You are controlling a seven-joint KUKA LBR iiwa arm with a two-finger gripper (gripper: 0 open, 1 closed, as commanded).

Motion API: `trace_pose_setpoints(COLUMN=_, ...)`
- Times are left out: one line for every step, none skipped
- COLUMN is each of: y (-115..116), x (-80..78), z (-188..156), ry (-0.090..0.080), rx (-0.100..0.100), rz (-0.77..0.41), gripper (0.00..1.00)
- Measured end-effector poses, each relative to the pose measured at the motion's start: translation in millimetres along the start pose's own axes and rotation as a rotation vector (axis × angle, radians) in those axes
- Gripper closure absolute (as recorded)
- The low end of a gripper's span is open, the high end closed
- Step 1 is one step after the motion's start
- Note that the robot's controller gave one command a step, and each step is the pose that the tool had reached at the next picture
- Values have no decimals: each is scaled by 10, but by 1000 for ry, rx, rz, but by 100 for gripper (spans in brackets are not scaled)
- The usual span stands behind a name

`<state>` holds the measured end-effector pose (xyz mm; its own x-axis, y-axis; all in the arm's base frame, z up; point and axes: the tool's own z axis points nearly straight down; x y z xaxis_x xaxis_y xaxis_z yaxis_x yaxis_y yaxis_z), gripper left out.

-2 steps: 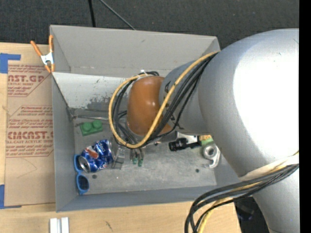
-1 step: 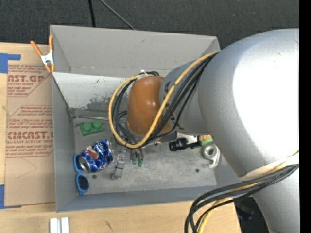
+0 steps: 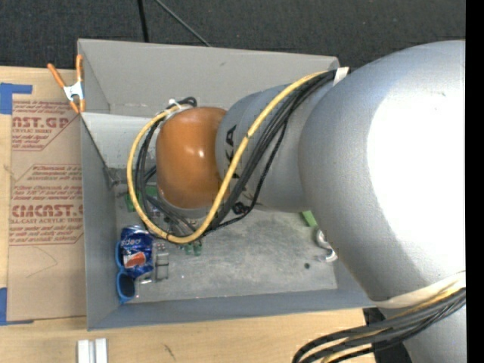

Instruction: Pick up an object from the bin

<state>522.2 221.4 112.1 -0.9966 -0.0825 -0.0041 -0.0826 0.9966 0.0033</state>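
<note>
My gripper (image 3: 168, 222) hangs low over the left part of the bin, mostly hidden under the arm's orange cover. Just below and left of it lies a crushed blue Pepsi can (image 3: 134, 251) against the bin's left wall. A blue plastic thing (image 3: 125, 285) sits in the front left corner, right under the can. A small grey piece (image 3: 160, 268) stands beside the can on its right; whether it belongs to the gripper I cannot tell.
The big grey arm covers the right half and the middle of the bin. A green piece (image 3: 308, 219) and a silver metal hook (image 3: 326, 249) peek out by the arm on the right. A small green bit (image 3: 195, 249) lies near the cables.
</note>
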Motion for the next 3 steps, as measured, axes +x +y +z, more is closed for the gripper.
trace_pose_setpoints(y=214, x=-234, z=422, ry=0, rx=2, rz=-289, gripper=0)
trace_pose_setpoints(y=196, x=-244, z=410, ry=-1, rx=4, rz=-285, gripper=100)
trace_pose_setpoints(y=77, x=-102, z=-1212, ry=-5, rx=1, rz=-313, gripper=100)
